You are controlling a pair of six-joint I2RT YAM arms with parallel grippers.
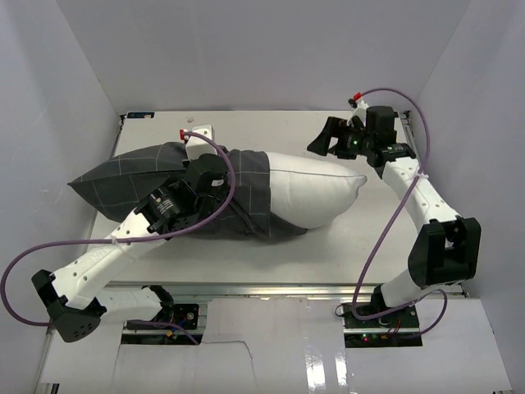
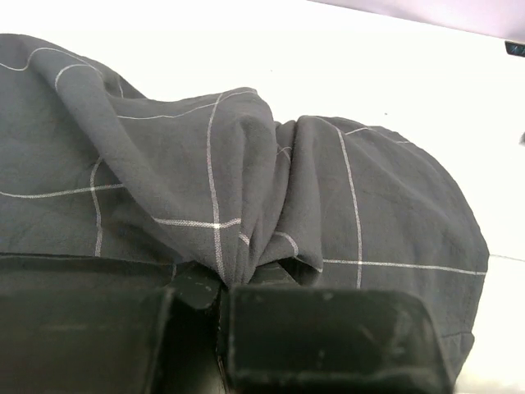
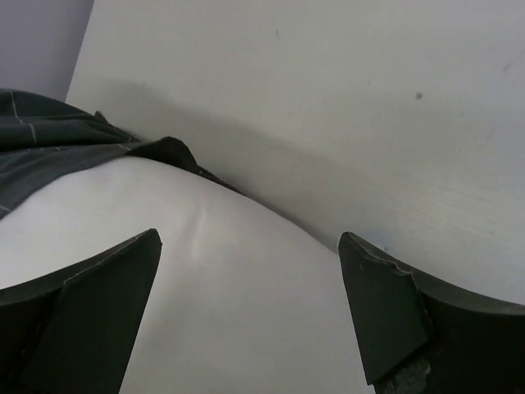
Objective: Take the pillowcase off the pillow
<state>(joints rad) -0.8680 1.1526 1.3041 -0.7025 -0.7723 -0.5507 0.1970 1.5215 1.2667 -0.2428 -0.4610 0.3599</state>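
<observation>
Lengthwise across surface [image 1: 344, 246]: pillow [image 1: 316, 193], long axis left-right, bare white end pointing right; left half hidden inside pillowcase [image 1: 123, 180]. Left claw [image 2: 221, 300] pinching pillowcase fold. Right claw [image 3: 249, 238] spread wide, over bare end. Left arm blocks pillowcase middle.

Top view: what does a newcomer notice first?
The white pillow sits at the centre of the table, half out of the dark checked pillowcase covering its left end. The left gripper is shut on a bunched fold of that cloth; the right gripper stands open near the bare end.
</observation>
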